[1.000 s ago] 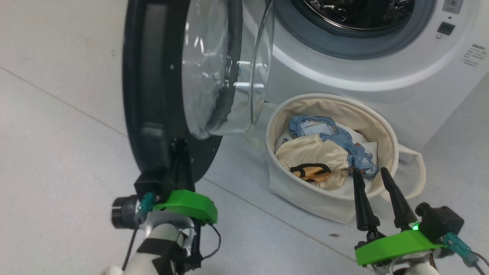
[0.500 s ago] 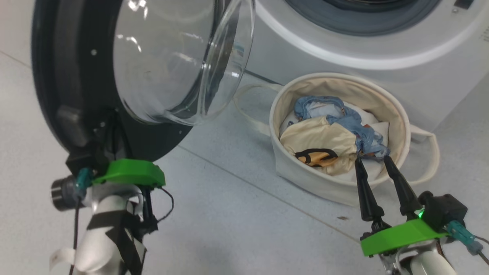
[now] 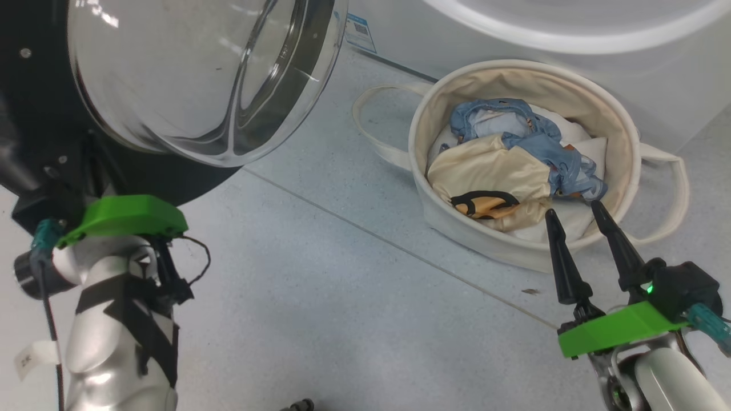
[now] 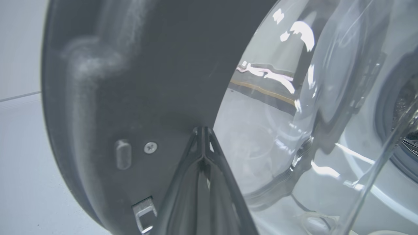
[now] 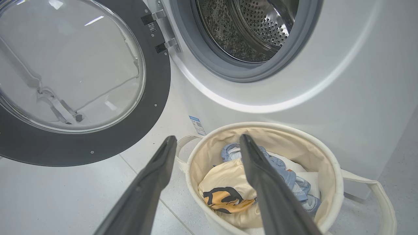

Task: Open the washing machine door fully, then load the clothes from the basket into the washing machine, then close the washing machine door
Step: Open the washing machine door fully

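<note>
The washing machine door [image 3: 34, 142] stands swung out at the upper left, black rim around a bulging glass bowl [image 3: 188, 74]. My left gripper [image 4: 202, 130] is shut, its joined tips against the door's dark inner face [image 4: 147, 81]. The basket [image 3: 485, 240] sits on the floor before the washing machine [image 5: 343, 81], whose steel drum mouth [image 5: 248, 29] is uncovered. In the basket lie the clothes: a cream printed garment [image 3: 485, 171] and a light blue one [image 3: 537, 142]. My right gripper [image 3: 574, 209] is open and empty at the basket's near rim [image 5: 336, 182].
Pale speckled tile floor [image 3: 342, 297] stretches between the door and the basket. A loop handle [image 3: 371, 137] lies on the floor left of the basket, another [image 3: 679, 188] on its right. A white sheet [image 3: 577, 220] lies under the clothes. A small blue label [image 5: 197, 124] marks the machine's front.
The head camera has dipped, so the picture has shifted. The door has swung further open to the left with my shut left gripper against it. My right gripper stays open by the basket.
</note>
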Robot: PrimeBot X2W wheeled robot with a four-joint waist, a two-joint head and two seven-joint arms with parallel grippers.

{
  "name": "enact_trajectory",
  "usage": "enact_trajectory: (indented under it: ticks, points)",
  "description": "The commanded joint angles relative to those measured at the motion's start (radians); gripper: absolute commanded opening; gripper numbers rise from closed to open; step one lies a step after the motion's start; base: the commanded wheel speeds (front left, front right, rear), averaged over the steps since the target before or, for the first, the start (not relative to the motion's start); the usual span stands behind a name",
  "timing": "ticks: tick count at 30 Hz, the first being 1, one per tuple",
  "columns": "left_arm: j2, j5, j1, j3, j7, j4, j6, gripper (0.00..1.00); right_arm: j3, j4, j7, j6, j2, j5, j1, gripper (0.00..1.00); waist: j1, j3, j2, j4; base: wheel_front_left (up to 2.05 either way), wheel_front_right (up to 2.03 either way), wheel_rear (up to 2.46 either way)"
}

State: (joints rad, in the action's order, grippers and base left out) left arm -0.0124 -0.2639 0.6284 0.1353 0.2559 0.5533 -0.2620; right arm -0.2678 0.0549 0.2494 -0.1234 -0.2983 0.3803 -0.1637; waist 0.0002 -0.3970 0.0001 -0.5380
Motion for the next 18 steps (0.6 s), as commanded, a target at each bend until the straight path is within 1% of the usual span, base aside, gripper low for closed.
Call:
enact_trajectory:
  ticks: [1, 5, 10, 12, 15, 18]
  points:
    - [-0.040, 0.014, 0.029, 0.055, 0.006, -0.022, 0.004, 0.00, -0.021, -0.037, 0.012, -0.007, -0.009, -0.002, -0.021, 1.00, -0.0002, -0.006, -0.0001, -0.002, 0.00, 0.00, 0.00]
    - [-0.040, 0.034, 0.044, 0.102, 0.006, -0.004, 0.027, 0.00, -0.018, -0.038, 0.012, -0.007, -0.023, 0.000, -0.027, 1.00, -0.0002, -0.014, -0.0001, -0.006, 0.00, 0.00, 0.00]
    - [-0.038, 0.048, 0.043, 0.127, 0.006, -0.011, 0.056, 0.00, -0.018, -0.040, 0.012, -0.007, -0.021, 0.004, -0.031, 1.00, -0.0002, -0.005, -0.0001, -0.012, 0.00, 0.00, 0.00]
    - [-0.038, 0.048, 0.034, 0.111, 0.006, -0.019, 0.066, 0.00, -0.017, -0.039, 0.012, -0.007, -0.013, 0.007, -0.032, 1.00, -0.0002, 0.008, -0.0001, -0.012, 0.00, 0.00, 0.00]
    - [-0.038, 0.043, 0.012, 0.060, 0.006, -0.041, 0.077, 0.00, -0.003, -0.033, 0.012, -0.007, 0.010, 0.020, -0.029, 1.00, -0.0002, 0.040, -0.0001, -0.011, 0.00, 0.00, 0.00]
    - [-0.038, 0.030, -0.018, -0.014, 0.006, -0.070, 0.084, 0.00, 0.061, -0.013, 0.012, -0.007, 0.058, 0.055, -0.021, 1.00, -0.0002, 0.085, -0.0001, -0.008, 0.00, 0.00, 0.00]
